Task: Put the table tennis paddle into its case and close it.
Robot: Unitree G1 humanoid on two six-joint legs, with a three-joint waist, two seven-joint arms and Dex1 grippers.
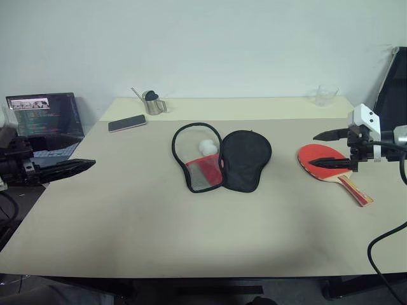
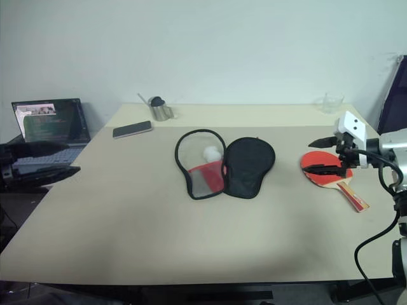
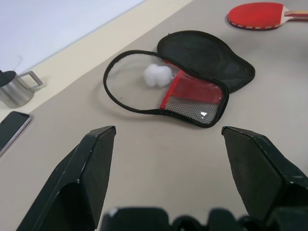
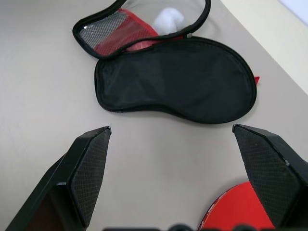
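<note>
From the head views, the desk (image 1: 159, 235) carried its case (image 1: 222, 159) near the middle, unzipped and spread flat in two halves: a black-fabric half on the right and a mesh-and-red half on the left with two white balls (image 1: 207, 147) lying in it. The table tennis paddle (image 1: 331, 166) lay well apart to the right of the case, red face up, handle pointing toward the desk's front-right edge. The right claw (image 1: 331, 149) hovered over the paddle's face, fingers apart, holding nothing. The left claw (image 1: 76, 166) hung at the desk's left edge, clear of the case, beside a laptop (image 1: 48, 124). A wide bare stretch of desk ran along the whole front, and more open surface lay between the case and the left edge. Near the back edge sat a phone (image 1: 127, 122), a metal cup (image 1: 153, 103) and a clear glass (image 1: 326, 96).

In the left wrist view, the left claw's fingers (image 3: 82, 178) stood wide apart and empty, with bare desk between them and the open case.

In the right wrist view, the right claw's fingers (image 4: 86, 168) were likewise spread wide, the case's black half lying beyond and the paddle's red rim at the frame's edge.
</note>
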